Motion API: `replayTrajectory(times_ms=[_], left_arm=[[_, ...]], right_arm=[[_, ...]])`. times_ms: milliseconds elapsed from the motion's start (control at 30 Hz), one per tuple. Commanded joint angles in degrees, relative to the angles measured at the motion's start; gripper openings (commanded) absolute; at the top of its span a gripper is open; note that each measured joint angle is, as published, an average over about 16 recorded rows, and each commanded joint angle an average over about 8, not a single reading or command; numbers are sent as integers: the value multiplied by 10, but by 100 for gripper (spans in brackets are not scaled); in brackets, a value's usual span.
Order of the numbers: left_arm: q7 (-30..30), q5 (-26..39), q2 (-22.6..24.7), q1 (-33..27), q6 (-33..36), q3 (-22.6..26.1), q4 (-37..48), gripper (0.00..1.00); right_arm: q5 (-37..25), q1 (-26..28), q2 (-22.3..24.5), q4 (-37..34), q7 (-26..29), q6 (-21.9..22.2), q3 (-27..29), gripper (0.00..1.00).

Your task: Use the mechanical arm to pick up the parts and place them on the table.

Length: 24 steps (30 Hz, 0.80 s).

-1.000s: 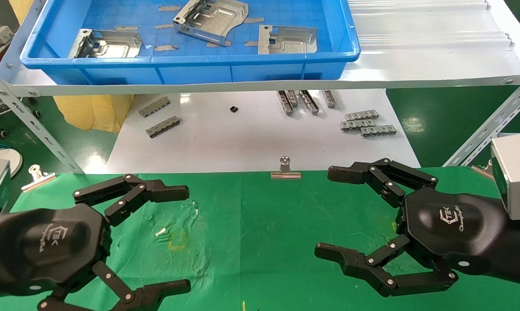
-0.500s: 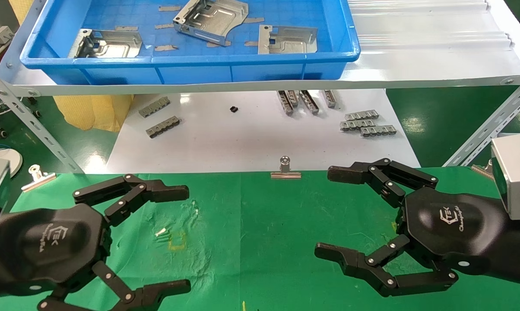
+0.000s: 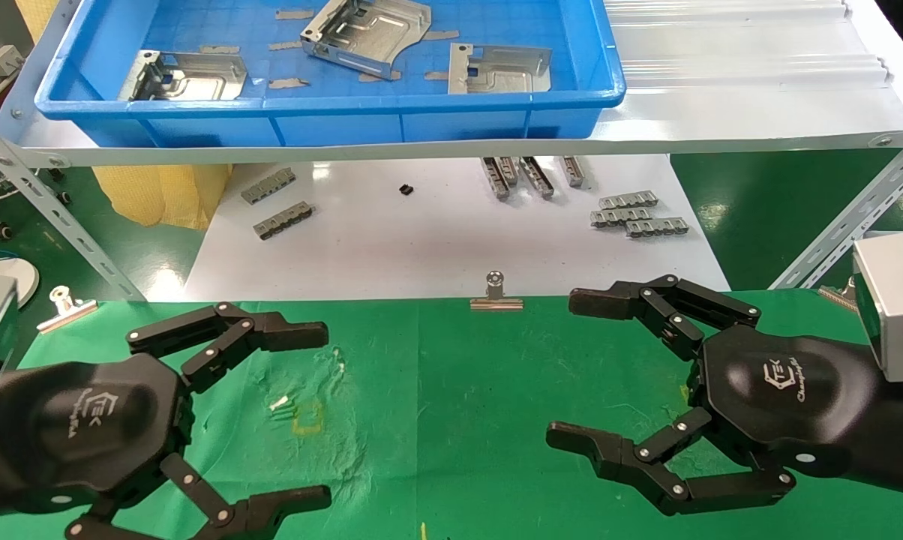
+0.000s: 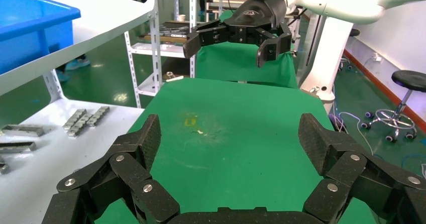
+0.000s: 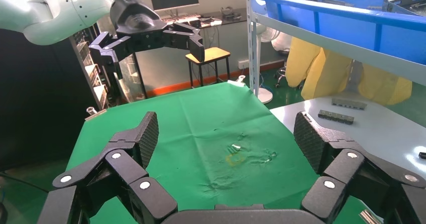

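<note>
While three parts point(image 3: 354, 36) lie in the blue tray point(image 3: 331, 101), both claws, left point(image 3: 309, 409) and right point(image 3: 568, 367), hover spread above the table point(image 3: 451, 390).

blue tray point(image 3: 331, 112) seen at 12 on shelf | grey notched strips point(image 3: 637, 214) laid on white board point(image 3: 436, 240) | binder clip point(image 3: 496, 294) at centre

"TEK" logo — right end effector point(image 3: 583, 375) palm

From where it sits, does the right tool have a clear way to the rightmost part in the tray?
Probably yes. The right tool hangs open over the green table, the part lies uncovered near the tray's front right corner, and nothing stands between; it must clear the rim.
</note>
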Motion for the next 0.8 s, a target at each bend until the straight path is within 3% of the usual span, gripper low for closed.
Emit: replayTrajectory(times_ms=[33, 567, 800], left_arm=[[0, 0, 0, 0, 0, 0, 0, 100], [0, 0, 0, 0, 0, 0, 0, 100], [0, 0, 0, 0, 0, 0, 0, 100]], right_arm=[[0, 0, 0, 0, 0, 0, 0, 100], [0, 0, 0, 0, 0, 0, 0, 100], [0, 0, 0, 0, 0, 0, 0, 12]])
